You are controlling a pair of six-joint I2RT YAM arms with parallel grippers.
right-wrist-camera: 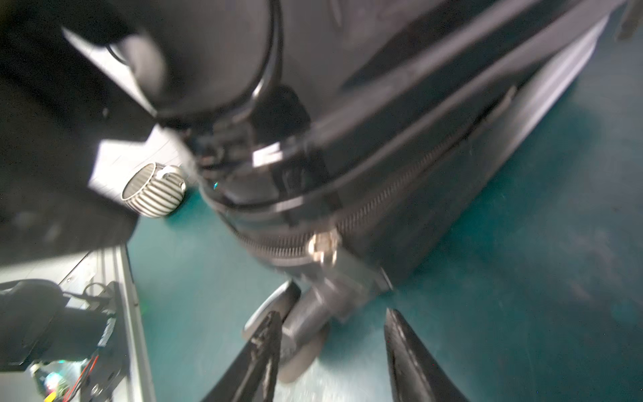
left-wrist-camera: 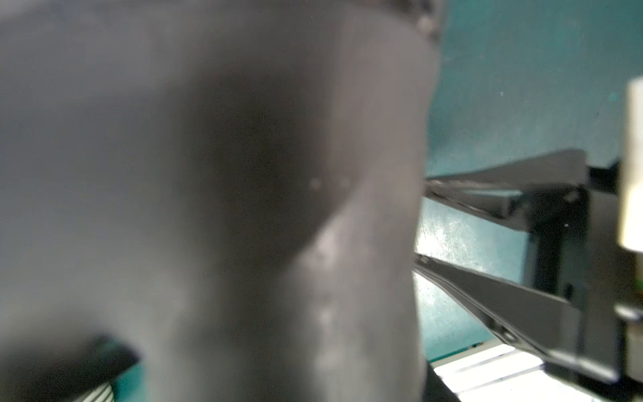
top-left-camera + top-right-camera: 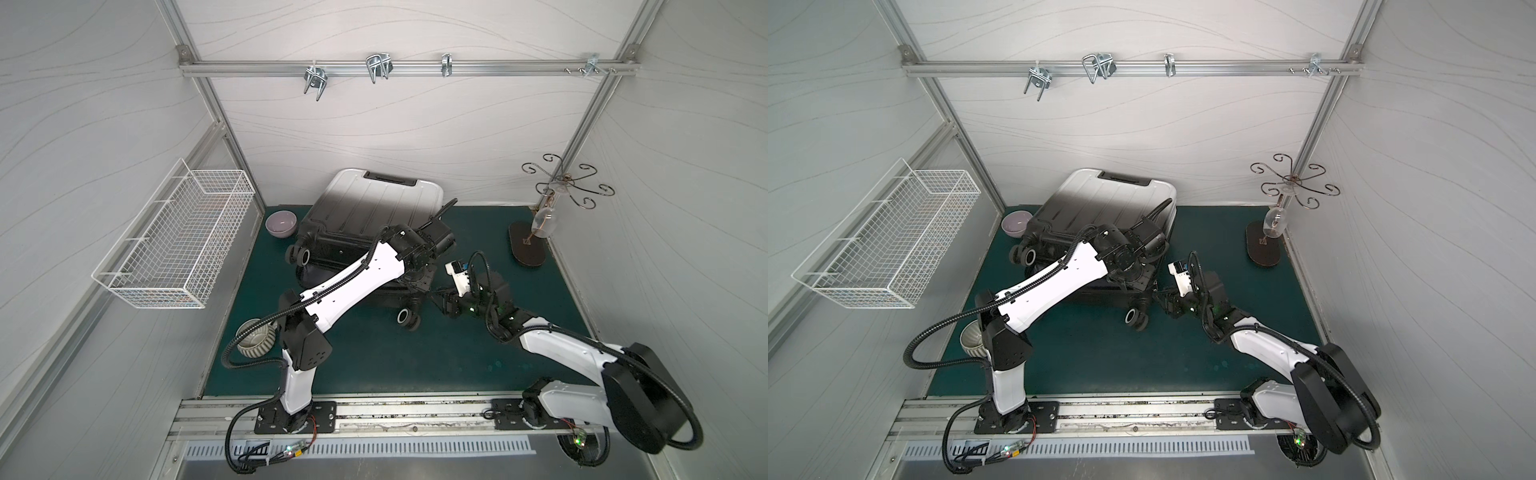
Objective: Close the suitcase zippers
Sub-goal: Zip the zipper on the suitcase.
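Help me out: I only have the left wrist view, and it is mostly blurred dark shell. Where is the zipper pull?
Observer: In the right wrist view, a silver zipper pull sits on the zippers at a corner of the suitcase, by a wheel.
Operator: Is the right gripper on it?
Observer: No. The right gripper is open, its fingertips short of the pull, flanking that wheel.
Operator: Anything beside the case?
Observer: A lilac bowl, at its left side in both top views.

My left arm (image 3: pixel 353 282) and right arm (image 3: pixel 557 345): white shells, black joints. I see black ribbed conduit (image 3: pixel 270 320) looping along each, black base plates (image 3: pixel 328 409), green LEDs (image 3: pixel 577 439). Right gripper (image 1: pixel 332 313) fingers (image 1: pixel 264 348) black, tapered, scuffed.
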